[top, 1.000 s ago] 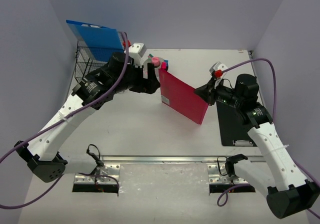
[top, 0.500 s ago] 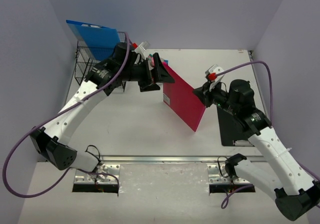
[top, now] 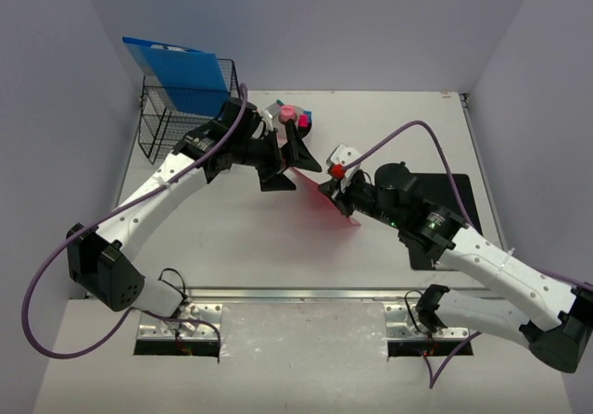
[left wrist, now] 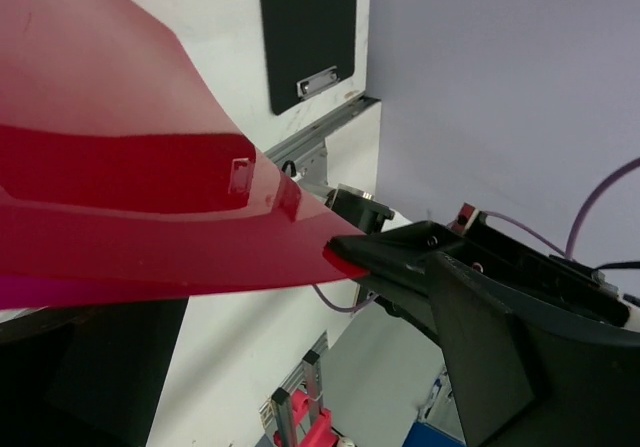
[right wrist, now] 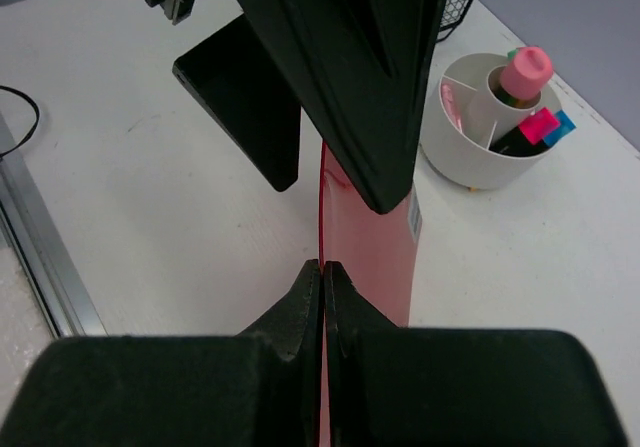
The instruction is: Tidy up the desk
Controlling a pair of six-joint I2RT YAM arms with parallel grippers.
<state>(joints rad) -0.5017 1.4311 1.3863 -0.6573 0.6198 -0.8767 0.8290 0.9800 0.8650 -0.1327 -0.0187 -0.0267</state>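
A red folder (top: 313, 194) hangs tilted over the middle of the desk (top: 232, 238). My right gripper (top: 335, 190) is shut on its near edge; in the right wrist view the fingers (right wrist: 300, 302) pinch the thin red sheet (right wrist: 375, 252). My left gripper (top: 298, 175) is open at the folder's far edge, one finger on each side of it, not clamping. In the left wrist view the folder (left wrist: 130, 187) fills the upper left, and the right gripper's fingertips (left wrist: 385, 252) pinch its corner.
A black clipboard (top: 443, 218) lies flat at the right. A white pen cup (top: 289, 119) with markers stands at the back, beside a wire basket (top: 181, 113) holding a blue folder (top: 176, 62). A silver rail (top: 296, 294) runs along the front edge. Lavender walls enclose the desk.
The right arm swung left, carrying the red folder to the desk's middle and tipping it lower. The left gripper's jaws spread wider and shifted right along the folder's far edge.
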